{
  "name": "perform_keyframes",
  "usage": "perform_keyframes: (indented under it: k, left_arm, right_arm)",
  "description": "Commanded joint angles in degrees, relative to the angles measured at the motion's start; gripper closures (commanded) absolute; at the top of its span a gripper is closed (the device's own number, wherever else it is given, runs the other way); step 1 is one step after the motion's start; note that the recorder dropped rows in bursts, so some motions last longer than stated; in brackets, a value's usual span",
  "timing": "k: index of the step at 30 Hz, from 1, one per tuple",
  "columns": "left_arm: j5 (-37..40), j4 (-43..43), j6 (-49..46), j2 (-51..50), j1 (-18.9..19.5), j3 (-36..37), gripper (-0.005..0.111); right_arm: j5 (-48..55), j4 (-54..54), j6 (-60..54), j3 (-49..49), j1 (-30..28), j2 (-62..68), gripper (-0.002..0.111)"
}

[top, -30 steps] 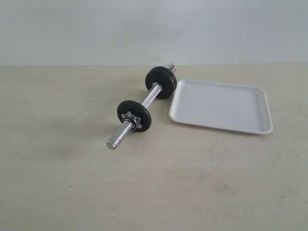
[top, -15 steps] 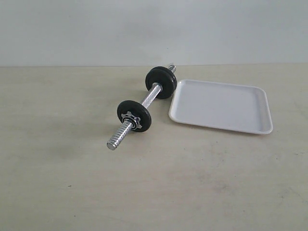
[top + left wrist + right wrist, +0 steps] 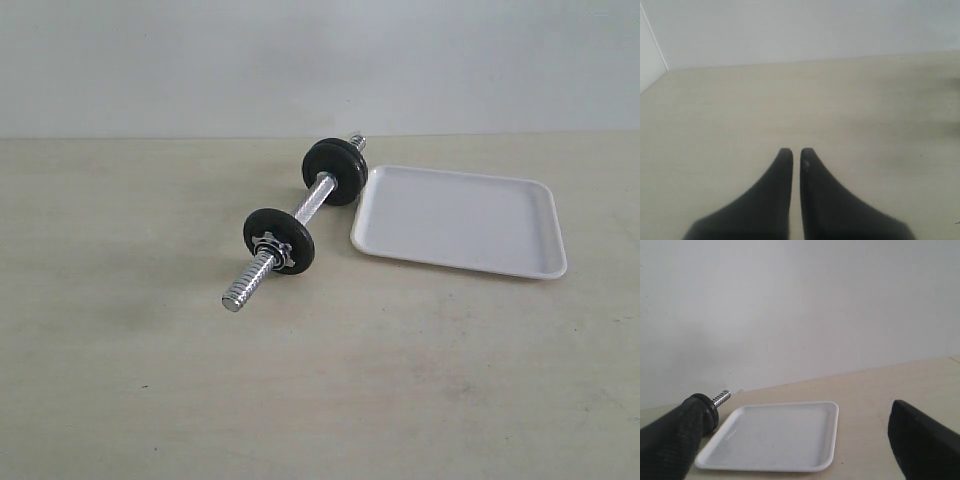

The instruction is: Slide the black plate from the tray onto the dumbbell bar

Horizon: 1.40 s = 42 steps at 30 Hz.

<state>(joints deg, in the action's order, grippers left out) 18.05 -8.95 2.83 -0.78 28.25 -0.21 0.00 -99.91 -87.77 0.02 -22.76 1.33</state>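
Note:
The dumbbell bar (image 3: 312,200) lies on the table, left of the tray (image 3: 460,220). One black plate (image 3: 336,171) sits on its far end, close to the tray's corner. A second black plate (image 3: 279,241) sits near the front end behind a star-shaped nut (image 3: 272,250). The white tray holds nothing. Neither gripper shows in the exterior view. My left gripper (image 3: 796,151) is shut over bare table with nothing in it. My right gripper (image 3: 796,405) is open, facing the tray (image 3: 775,437); the far plate (image 3: 711,412) and the bar's threaded tip (image 3: 721,398) show beside one finger.
A pale wall (image 3: 320,60) runs along the back edge of the beige table (image 3: 320,380). The bar's bare threaded end (image 3: 248,280) points toward the front left.

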Motion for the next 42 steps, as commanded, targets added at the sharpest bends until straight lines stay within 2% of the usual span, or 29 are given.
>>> perform_keyframes:
  k: [1,11,16,18,20,22,24,25,42]
  left_arm:
    - [0.0,-0.1,-0.1,0.4,-0.3,0.2,0.103]
    - [0.0,-0.1,-0.1,0.4,-0.3,0.2,0.103]
    - [0.0,-0.1,-0.1,0.4,-0.3,0.2,0.103]
    - [0.0,-0.1,-0.1,0.4,-0.3,0.2,0.103]
    - [0.0,-0.1,-0.1,0.4,-0.3,0.2,0.103]
    - [0.0,-0.1,-0.1,0.4,-0.3,0.2,0.103]
    - [0.0,-0.1,-0.1,0.4,-0.3,0.2,0.103]
    - [0.0,-0.1,-0.1,0.4,-0.3,0.2,0.103]
    - [0.0,-0.1,-0.1,0.4,-0.3,0.2,0.103]
  right_arm:
    - [0.0,0.0,0.0,0.0,0.0,-0.2,0.019]
    - [-9.5,0.0,-0.8,0.0,0.0,-0.2,0.019]
    - [-5.5,0.0,-1.0,0.0,0.0,-0.2,0.019]
    - [-0.9,0.0,-3.2,0.0,0.0,-0.2,0.021]
    - [4.0,0.0,-8.3,0.0,0.0,-0.2,0.038]
    - [8.6,0.0,-13.6,0.0,0.0,-0.2,0.063]
    - [11.1,0.4,-15.7,0.0,0.0,-0.2,0.101]
    - [11.3,1.1,-15.3,0.0,0.0,-0.2,0.107]
    - [5.3,1.6,-13.3,0.0,0.0,-0.2,0.107]
